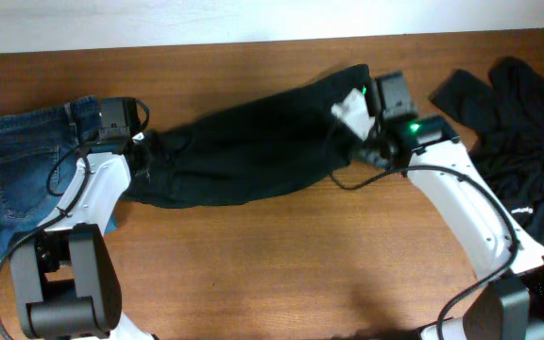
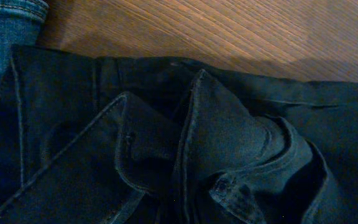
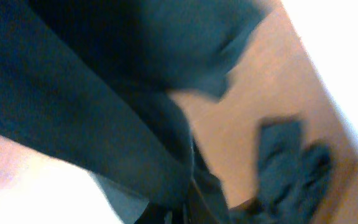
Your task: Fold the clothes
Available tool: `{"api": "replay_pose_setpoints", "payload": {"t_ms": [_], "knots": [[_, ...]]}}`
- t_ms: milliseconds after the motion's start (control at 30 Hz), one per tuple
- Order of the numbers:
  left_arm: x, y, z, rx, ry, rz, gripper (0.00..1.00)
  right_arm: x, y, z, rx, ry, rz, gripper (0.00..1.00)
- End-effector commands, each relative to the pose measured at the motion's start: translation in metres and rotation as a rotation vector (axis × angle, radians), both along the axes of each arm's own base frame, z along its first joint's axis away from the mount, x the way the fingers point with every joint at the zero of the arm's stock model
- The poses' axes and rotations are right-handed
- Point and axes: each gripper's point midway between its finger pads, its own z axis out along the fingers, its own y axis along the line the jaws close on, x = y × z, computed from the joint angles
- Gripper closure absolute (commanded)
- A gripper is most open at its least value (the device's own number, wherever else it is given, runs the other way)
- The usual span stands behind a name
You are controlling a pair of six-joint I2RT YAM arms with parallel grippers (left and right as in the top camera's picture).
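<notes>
The long black trousers (image 1: 244,151) lie stretched across the middle of the table between my two grippers. My left gripper (image 1: 144,151) is at their left end, by the waistband, which rises in bunched folds in the left wrist view (image 2: 229,137); the fingers are hidden under the cloth. My right gripper (image 1: 352,127) holds the right end raised. The right wrist view is blurred, with black cloth (image 3: 73,93) draped over the jaws. Folded blue jeans (image 1: 22,165) lie at the far left, partly under my left arm.
A heap of other black garments (image 1: 518,104) lies at the right end of the table and also shows in the right wrist view (image 3: 291,168). A corner of the jeans (image 2: 5,25) shows beside the trousers. Bare wooden table (image 1: 300,264) lies in front.
</notes>
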Motion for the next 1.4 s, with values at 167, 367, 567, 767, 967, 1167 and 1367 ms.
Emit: {"api": "replay_pose_setpoints", "payload": {"t_ms": [167, 367, 567, 767, 967, 1167, 1367], "knots": [[0.009, 0.004, 0.018, -0.081, -0.056, 0.070, 0.99, 0.018, -0.002, -0.004, -0.096, -0.007, 0.083, 0.96], [0.016, 0.014, 0.035, -0.078, -0.119, 0.088, 0.99, 0.036, -0.006, -0.027, -0.127, 0.008, 0.106, 0.96], [0.027, 0.016, 0.045, -0.126, -0.181, 0.171, 1.00, 0.053, -0.011, -0.043, -0.176, 0.008, 0.157, 0.96], [0.035, 0.020, 0.052, -0.131, -0.226, 0.205, 0.99, 0.075, -0.003, -0.044, -0.126, -0.064, 0.196, 0.96], [0.035, 0.031, 0.052, -0.076, -0.233, 0.242, 1.00, 0.087, 0.019, -0.058, -0.032, -0.084, 0.267, 0.88], [0.035, 0.027, 0.052, -0.070, -0.231, 0.235, 0.99, 0.118, 0.029, -0.074, 0.103, -0.177, 0.157, 0.13], [0.034, 0.023, 0.051, -0.072, -0.225, 0.226, 0.99, 0.147, -0.012, -0.058, 0.195, -0.348, -0.190, 0.09]]}}
